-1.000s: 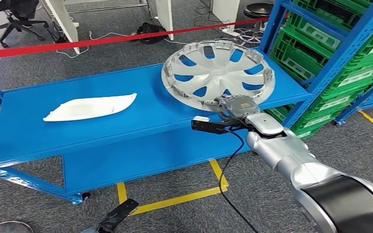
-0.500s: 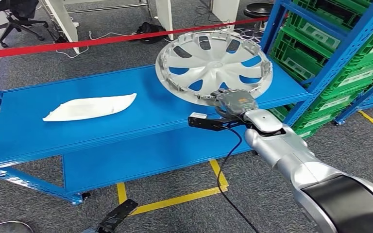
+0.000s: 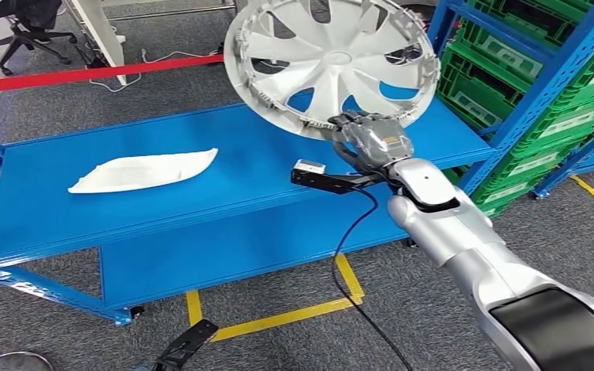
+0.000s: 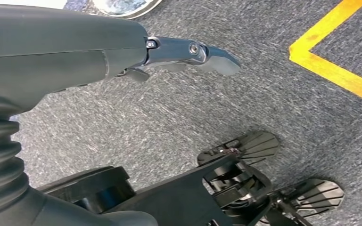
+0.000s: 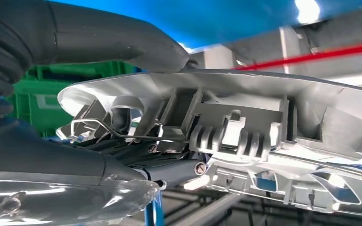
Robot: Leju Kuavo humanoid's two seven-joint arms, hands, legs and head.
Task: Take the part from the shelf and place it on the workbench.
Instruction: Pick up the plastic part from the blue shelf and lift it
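Note:
A silver hubcap point(image 3: 332, 66) with spokes and clips round its rim is lifted clear of the blue shelf point(image 3: 240, 166), tilted up with its far edge high. My right hand point(image 3: 367, 135) grips its near rim. In the right wrist view the thumb point(image 5: 122, 44) lies over the hubcap's rim point(image 5: 245, 136) and darker fingers sit under it. My left hand point(image 4: 188, 54) hangs low over the grey carpet, its fingers straight and holding nothing.
A white curved panel point(image 3: 143, 170) lies on the shelf's left half. A blue rack with green crates point(image 3: 541, 85) stands at the right. A red barrier tape point(image 3: 85, 73) runs behind the shelf. Yellow floor lines point(image 3: 278, 317) mark the carpet below.
My right hand has lifted the hubcap off the shelf top and tipped it steeply upward. The white panel has stayed put.

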